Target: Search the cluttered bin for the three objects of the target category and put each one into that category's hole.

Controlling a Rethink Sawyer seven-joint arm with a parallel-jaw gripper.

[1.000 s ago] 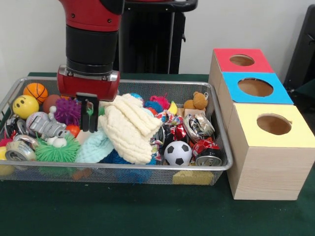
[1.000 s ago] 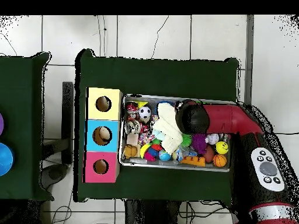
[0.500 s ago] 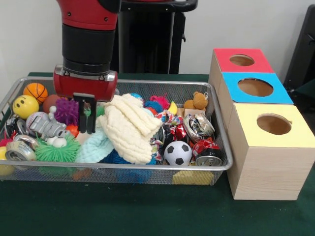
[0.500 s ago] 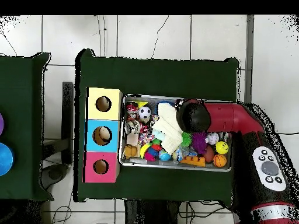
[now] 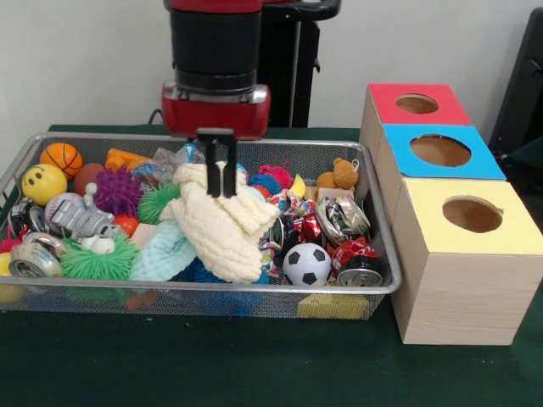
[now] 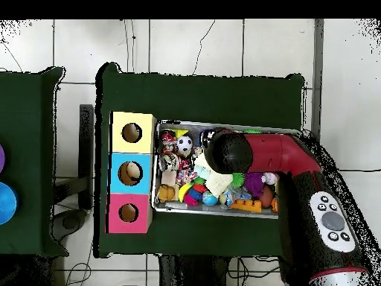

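The wire mesh bin [image 5: 212,287] is full of toys, cans and cloth; it also shows in the overhead view [image 6: 216,213]. My gripper [image 5: 220,192] hangs with its tips above a cream knitted cloth [image 5: 222,222]; its fingers are close together and hold nothing. Patched colourful fabric bundles [image 5: 280,181] lie just right of the cloth, partly buried; I cannot tell how many. The yellow-faced box's hole [image 5: 472,214] is at the right, outside the bin, and shows in the overhead view [image 6: 132,132]. In the overhead view the arm [image 6: 229,152] hides the gripper.
Blue-faced [image 5: 439,150] and red-faced [image 5: 417,103] boxes stand behind the yellow one. The bin also holds a soccer ball [image 5: 306,264], crushed cans [image 5: 356,261], a brown teddy bear [image 5: 341,175], spiky balls [image 5: 116,190], a smiley ball [image 5: 43,183] and a basketball [image 5: 62,158].
My gripper has moved from beside the purple spiky ball at the bin's left, in the front view, to over the cream cloth at the middle. It holds nothing.
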